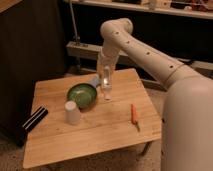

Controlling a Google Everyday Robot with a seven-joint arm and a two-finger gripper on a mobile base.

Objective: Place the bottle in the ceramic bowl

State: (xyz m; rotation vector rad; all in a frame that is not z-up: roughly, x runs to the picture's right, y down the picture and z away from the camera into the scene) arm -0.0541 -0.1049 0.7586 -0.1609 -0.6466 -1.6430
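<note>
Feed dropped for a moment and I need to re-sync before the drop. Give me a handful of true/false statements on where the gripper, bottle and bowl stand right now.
1. The gripper hangs over the wooden table, just right of the ceramic bowl. True.
2. The bottle already lies inside the ceramic bowl. False: it hangs upright at the gripper, beside the bowl's right rim.
3. A white cup stands upside down in front of the bowl. True.
4. The orange carrot-like stick lies in the bowl. False: it lies on the table's right side, apart from the bowl.
5. A dark flat object sits at the table's left edge. True.
</note>
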